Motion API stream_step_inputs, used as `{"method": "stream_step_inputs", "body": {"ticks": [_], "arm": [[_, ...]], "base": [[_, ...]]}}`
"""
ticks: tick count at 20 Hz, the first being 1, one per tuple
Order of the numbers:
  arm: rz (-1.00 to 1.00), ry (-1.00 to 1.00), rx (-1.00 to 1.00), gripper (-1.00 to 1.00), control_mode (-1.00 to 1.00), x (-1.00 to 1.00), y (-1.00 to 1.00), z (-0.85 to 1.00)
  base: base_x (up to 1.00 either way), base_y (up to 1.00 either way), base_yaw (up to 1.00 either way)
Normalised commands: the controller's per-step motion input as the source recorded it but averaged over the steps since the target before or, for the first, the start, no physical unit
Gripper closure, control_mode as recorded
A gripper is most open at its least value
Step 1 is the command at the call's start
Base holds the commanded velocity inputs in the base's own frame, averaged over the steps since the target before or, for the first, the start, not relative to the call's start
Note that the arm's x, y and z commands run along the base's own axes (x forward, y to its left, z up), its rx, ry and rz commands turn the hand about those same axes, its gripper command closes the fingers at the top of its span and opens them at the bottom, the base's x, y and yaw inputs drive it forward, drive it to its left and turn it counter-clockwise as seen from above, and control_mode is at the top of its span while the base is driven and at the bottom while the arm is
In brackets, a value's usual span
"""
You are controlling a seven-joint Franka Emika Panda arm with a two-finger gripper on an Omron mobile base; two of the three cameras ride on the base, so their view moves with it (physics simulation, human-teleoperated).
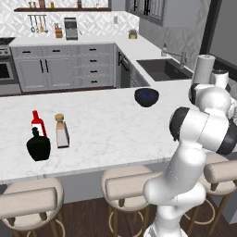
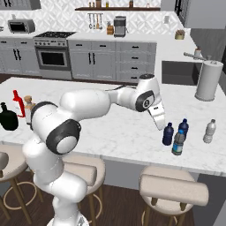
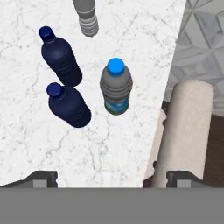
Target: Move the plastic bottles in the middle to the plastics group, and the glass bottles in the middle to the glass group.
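Note:
At the counter's right end, near its front edge, stand two dark blue bottles, a clear greyish bottle with a blue label band and a pale whitish-grey bottle. My gripper hangs open just left of and above them, holding nothing. From the hand view I look down on the dark blue bottles, the greyish blue-capped bottle and the pale bottle. At the far left the cork-stoppered flat bottle stands beside the red bottle and the squat black bottle.
A dark blue bowl sits mid-counter toward the back. A paper towel roll stands by the sink at the right. Padded stools line the counter's front edge, just past the bottles.

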Motion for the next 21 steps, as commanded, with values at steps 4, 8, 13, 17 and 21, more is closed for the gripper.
{"method": "stream_step_inputs", "body": {"ticks": [4, 8, 13, 17, 21], "arm": [[0.06, -0.06, -0.01, -1.00, -1.00, -0.46, 0.61, 0.23], [0.13, -0.01, 0.00, -1.00, -1.00, -0.37, 0.59, 0.15], [0.12, 0.00, 0.00, -1.00, -1.00, -0.28, 0.55, 0.22], [0.09, 0.03, 0.00, -1.00, -1.00, -0.14, 0.65, 0.12], [0.09, 0.01, 0.00, -1.00, -1.00, -0.16, 0.70, 0.12]], "base": [[0.00, 0.00, 0.00], [0.00, 0.00, 0.00], [0.00, 0.00, 0.00], [0.00, 0.00, 0.00], [0.00, 0.00, 0.00]]}}
